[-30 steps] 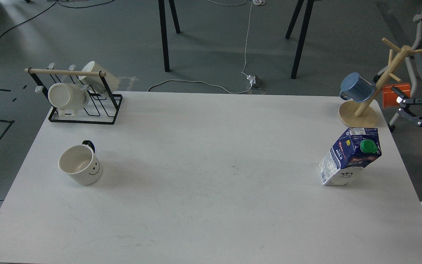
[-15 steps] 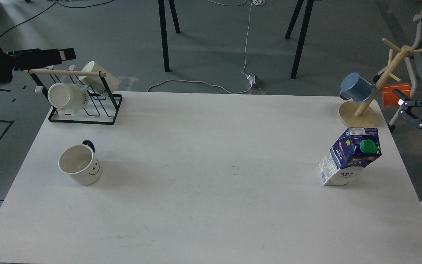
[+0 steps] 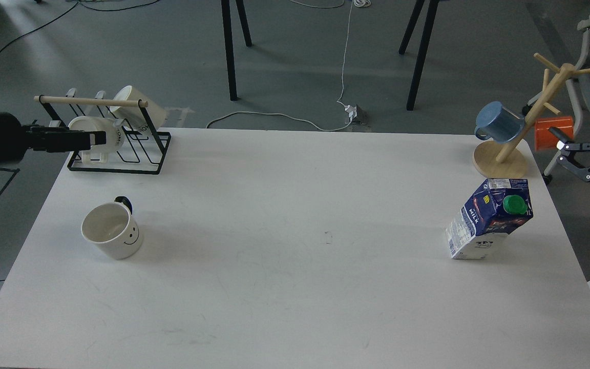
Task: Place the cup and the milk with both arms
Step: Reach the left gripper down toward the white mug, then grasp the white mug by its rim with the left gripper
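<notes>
The cup (image 3: 113, 231), cream-white with a smiley face and a black handle at its back, stands upright on the left of the white table (image 3: 295, 287). The milk (image 3: 489, 218), a blue and white carton with a green cap, stands at the right. My left gripper (image 3: 98, 139) reaches in from the left edge, slanting down, in front of the mug rack and well behind the cup; its fingers look like one dark bar. My right gripper (image 3: 565, 154) is open and empty off the table's right edge, behind and right of the milk.
A black wire rack (image 3: 121, 154) with two cream lettered mugs stands at the back left corner. A wooden mug tree (image 3: 510, 148) with a blue mug (image 3: 500, 122) and an orange mug (image 3: 553, 132) stands at the back right. Table legs and cables lie on the floor behind.
My left arm came into view from the left and has dropped from above the rack's top bar to in front of the rack. My right gripper shifted slightly right.
</notes>
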